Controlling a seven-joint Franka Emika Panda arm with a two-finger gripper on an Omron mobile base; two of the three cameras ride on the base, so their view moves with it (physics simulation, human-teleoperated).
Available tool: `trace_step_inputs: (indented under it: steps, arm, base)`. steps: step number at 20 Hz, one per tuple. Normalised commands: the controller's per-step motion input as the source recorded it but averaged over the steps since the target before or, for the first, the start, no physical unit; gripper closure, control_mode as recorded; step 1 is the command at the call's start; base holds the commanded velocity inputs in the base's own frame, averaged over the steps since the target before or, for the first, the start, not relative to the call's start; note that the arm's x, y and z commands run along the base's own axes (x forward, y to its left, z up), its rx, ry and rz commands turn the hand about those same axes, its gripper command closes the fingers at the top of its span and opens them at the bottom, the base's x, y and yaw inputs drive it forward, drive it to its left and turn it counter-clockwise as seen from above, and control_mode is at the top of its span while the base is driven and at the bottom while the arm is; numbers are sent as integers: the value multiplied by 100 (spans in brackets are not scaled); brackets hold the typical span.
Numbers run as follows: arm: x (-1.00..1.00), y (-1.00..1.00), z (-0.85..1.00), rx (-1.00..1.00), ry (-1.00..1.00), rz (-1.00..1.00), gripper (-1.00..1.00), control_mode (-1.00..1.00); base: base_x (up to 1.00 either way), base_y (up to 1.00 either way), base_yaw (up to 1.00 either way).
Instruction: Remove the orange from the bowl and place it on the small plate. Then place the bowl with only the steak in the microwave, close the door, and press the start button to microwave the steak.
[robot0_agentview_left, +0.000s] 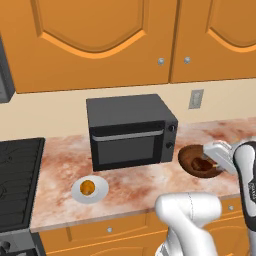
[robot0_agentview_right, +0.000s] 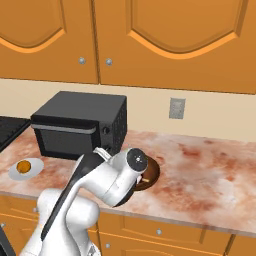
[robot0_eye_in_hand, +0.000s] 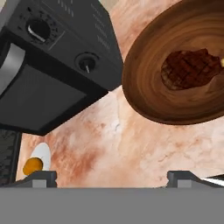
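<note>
Plainly glossy dark-brown bowl (robot0_eye_in_hand: 175, 70).

Arm (robot0_agentview_right: 100, 182): glossy white rounded shells, bulbous segments, dark grey joint seams, a long dark stripe along one link, round dark cap on the wrist. Gripper (robot0_eye_in_hand: 111, 175): small dark grey finger tips.

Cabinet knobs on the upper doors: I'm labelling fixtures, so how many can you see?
2 on the upper cabinets: one knob on the left door's lower corner, one knob beside it on the right door. More may lie outside the frame.
</note>
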Motion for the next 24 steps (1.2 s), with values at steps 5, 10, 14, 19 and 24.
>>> trace_step_inputs:
  steps: [5,10,14,19,24]
  arm:
    - [-7,-90,-10,12,0,-14,-100,-100]
    - [7,-50,-1,7,0,-11,-100,-100]
    - [23,-10,-16,5,0,-4,-100,-100]
    - [18,0,-52,0,6,0,-100,-100]
    - [16,-2,-41,0,5,0,-100,-100]
  base:
    - [0,0,0]
    - [0,0,0]
    - [0,0,0]
    - [0,0,0]
    - [0,0,0]
